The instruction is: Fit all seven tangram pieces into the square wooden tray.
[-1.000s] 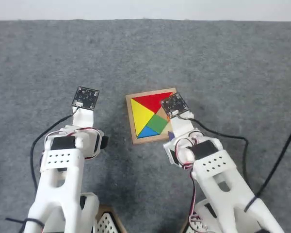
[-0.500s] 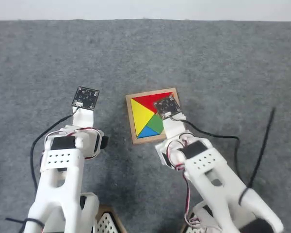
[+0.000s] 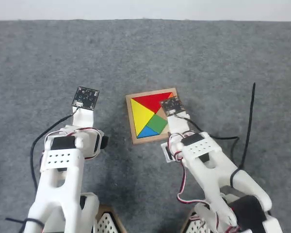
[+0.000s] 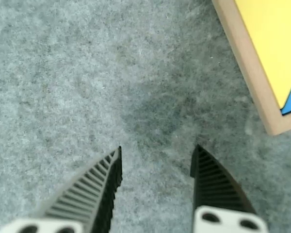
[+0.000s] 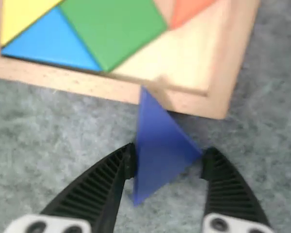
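Observation:
The square wooden tray holds red, yellow, green and light blue pieces. In the right wrist view an orange piece also lies in it, beside a bare wooden patch. My right gripper is closing on a dark blue triangle, just outside the tray's near rim. The triangle's tip rests on that rim. My left gripper is open over bare carpet, left of the tray's corner, holding nothing.
Grey carpet covers the whole table, with wide free room left of, behind and right of the tray. The right arm hangs over the tray's right side and hides it. A black cable loops to its right.
The right arm's wrist came down a little towards the table. The left arm has not moved.

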Robot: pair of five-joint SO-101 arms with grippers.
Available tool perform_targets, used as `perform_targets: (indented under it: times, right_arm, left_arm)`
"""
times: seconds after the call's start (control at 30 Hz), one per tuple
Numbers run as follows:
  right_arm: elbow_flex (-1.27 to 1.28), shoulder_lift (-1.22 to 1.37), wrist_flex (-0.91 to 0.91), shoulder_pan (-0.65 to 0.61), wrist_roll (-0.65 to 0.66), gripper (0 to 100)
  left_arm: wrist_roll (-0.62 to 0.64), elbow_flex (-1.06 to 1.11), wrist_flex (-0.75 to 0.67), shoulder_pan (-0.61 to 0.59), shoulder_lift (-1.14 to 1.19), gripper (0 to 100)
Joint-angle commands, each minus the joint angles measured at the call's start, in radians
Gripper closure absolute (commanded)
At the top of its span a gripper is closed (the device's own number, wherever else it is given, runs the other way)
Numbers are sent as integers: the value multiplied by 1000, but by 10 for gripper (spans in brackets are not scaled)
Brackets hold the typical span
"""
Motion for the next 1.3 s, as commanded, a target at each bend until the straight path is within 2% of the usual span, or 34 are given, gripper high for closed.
perform_targets:
  times: [0.0,0.33,0.57,0.73,0.9,1.27]
  right_arm:
    - [-46,2,-22,5,-11,881]
    - [-68,1,-8,12,-9,991]
    - [-127,1,54,154,-15,992]
    - [-170,1,50,194,-109,992]
    - [-212,12,50,162,-120,992]
    - [-259,15,5,-7,-169,992]
  left_arm:
    - [-3,-4,-21,6,-29,777]
    - [-3,-4,-21,6,-29,777]
    - [-3,-4,-21,6,-29,777]
    - [-3,-4,-21,6,-29,777]
    - [-3,-4,-21,6,-29,777]
    - [-3,-4,-21,6,-29,777]
